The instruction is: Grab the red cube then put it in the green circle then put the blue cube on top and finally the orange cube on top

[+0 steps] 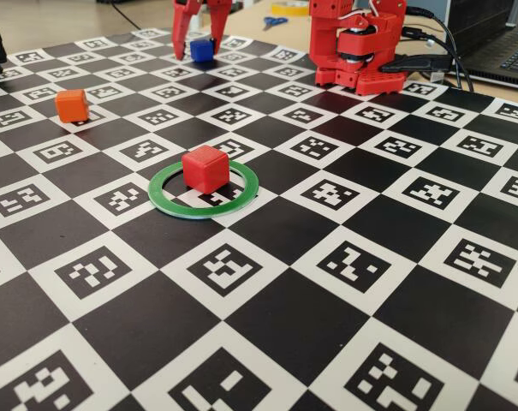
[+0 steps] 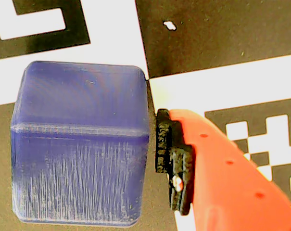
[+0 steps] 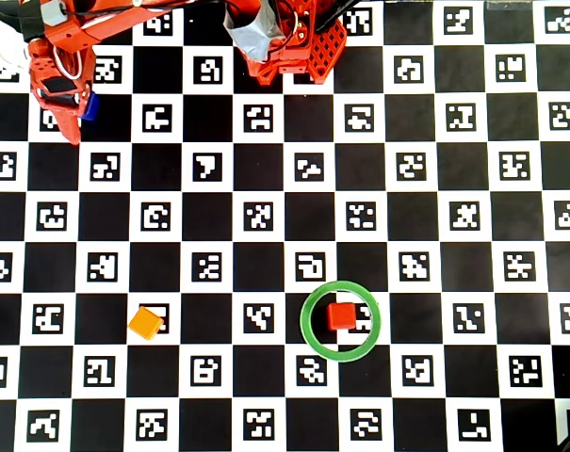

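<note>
Nearest in the fixed view, the red cube (image 1: pixel 205 168) sits inside the green circle (image 1: pixel 204 190); the orange cube (image 1: pixel 71 104) lies far left; the tool (image 1: pixel 200 50) straddles the blue cube (image 1: pixel 202 50), jaws wide, one pad (image 2: pixel 165 142) just beside it.

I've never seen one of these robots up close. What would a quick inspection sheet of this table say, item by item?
Surface: a black-and-white checkered mat printed with square code markers, flat and clean.
Job's things: the red cube sits inside the green circle; the orange cube sits alone on the mat; the blue cube sits at the far end, between the gripper's fingers.
Clutter: scissors with blue handles beyond the mat.
Grippers: the gripper straddles the blue cube; in the wrist view one finger pad stands just beside it, with a thin gap.
Cables: black cables run from the arm's base.
Surroundings: a laptop at the fixed view's far right.
</note>
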Robot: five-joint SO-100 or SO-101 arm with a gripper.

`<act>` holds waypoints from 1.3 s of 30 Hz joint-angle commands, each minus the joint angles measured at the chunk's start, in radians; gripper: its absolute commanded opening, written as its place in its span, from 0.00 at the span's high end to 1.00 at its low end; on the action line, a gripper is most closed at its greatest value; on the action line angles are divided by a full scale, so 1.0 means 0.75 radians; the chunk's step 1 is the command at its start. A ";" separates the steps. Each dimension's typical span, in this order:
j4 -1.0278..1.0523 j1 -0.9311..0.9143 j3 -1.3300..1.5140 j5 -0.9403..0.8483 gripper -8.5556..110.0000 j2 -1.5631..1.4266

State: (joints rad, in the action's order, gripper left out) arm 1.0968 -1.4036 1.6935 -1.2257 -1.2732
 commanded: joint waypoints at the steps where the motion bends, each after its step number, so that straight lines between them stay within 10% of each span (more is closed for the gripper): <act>1: 0.004 0.006 -0.090 -0.006 0.78 -0.035; 23: 0.370 0.082 -0.198 0.082 0.85 -0.327; 39: 0.798 0.959 -0.186 0.781 0.85 -0.777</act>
State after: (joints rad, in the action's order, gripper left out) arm 1.6444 -0.8514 1.6291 -0.7701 -1.7165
